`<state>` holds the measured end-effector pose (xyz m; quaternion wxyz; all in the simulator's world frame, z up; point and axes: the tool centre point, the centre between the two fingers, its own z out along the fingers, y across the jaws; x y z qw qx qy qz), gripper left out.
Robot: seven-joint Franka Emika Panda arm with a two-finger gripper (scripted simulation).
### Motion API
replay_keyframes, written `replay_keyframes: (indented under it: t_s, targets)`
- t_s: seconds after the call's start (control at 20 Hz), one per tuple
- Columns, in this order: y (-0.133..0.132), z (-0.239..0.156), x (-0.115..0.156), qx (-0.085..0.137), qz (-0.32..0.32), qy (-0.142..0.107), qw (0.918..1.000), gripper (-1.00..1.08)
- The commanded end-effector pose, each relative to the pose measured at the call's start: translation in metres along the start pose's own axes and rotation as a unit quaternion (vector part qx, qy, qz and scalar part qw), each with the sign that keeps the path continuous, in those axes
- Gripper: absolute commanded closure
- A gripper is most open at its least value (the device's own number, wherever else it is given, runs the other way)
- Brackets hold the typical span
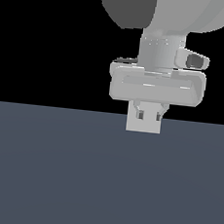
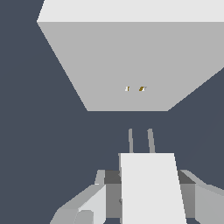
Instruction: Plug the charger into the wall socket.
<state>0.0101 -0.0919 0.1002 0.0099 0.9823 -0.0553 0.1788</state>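
My gripper point(image 1: 148, 114) pinches the charger point(image 2: 152, 188) between its two fingers point(image 1: 139, 113), one pad pressed on each side of the block. In the wrist view the charger's off-white top runs straight out from between my fingers, and its two grey prongs point(image 2: 140, 140) stick out of the far face, side by side and parallel.

The socket point(image 2: 131, 65) stands upright ahead of the prongs, a flat light-grey plate much wider than the charger, held up above the dark blue-grey floor point(image 1: 53, 176). Its two small yellowish holes point(image 2: 134, 89) sit close together near the middle of the face. The prongs point toward them but stop short; a strip of bare floor shows between the prong tips and the plate's lower edge, so charger and socket are apart. Nothing lies in that gap.

In the exterior view my hand hangs just above the floor's far edge against a black backdrop, with the socket showing as a pale square behind the fingers.
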Motion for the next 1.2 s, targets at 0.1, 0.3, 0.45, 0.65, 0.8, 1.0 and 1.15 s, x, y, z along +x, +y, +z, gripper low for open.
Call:
replay_keyframes:
  t_s: [0.1,0.3,0.45,0.65,0.8,1.0,1.15]
  targets:
    - [0.000,0.001,0.002,0.000,0.000,0.000,1.0000,1.08]
    - [0.000,0.003,0.008,0.000,0.000,0.000,1.0000,1.08]
    - [0.000,0.006,0.017,0.000,0.000,0.000,1.0000,1.08]
    - [0.000,0.012,0.032,0.000,0.000,0.000,1.0000,1.08]
    - [0.000,0.015,0.040,0.000,0.000,0.000,1.0000,1.08]
    - [0.000,0.017,0.046,0.000,0.000,0.000,1.0000,1.08]
    - [0.000,0.018,0.047,0.000,0.000,0.000,1.0000,1.08]
